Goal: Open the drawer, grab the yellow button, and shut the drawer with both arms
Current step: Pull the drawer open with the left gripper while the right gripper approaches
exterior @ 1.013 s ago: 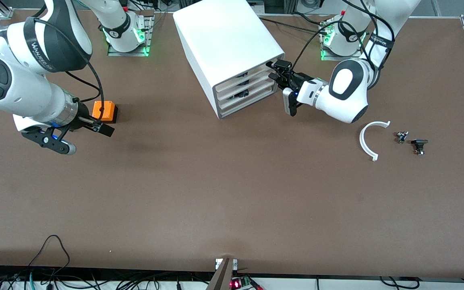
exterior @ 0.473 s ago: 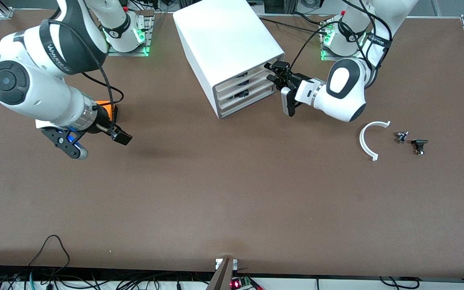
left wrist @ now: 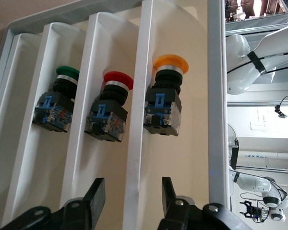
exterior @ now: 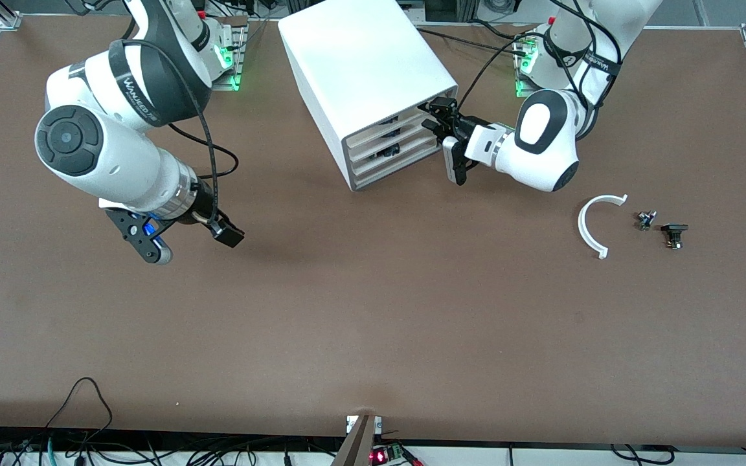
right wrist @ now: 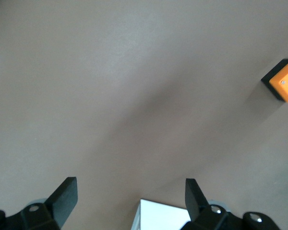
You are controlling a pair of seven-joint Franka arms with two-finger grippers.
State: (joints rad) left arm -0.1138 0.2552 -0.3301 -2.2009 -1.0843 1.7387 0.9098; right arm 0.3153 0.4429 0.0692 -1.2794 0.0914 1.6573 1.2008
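Your left gripper sits right at the front of the cabinet with its fingers spread, straddling the edge of the drawer. Straight ahead of it in that top drawer sits the button with the orange-yellow cap, with a red one and a green one in the drawers alongside. Your right gripper hangs released over bare table, orange cube off to its side.

High front camera, 2 wrist close-ups
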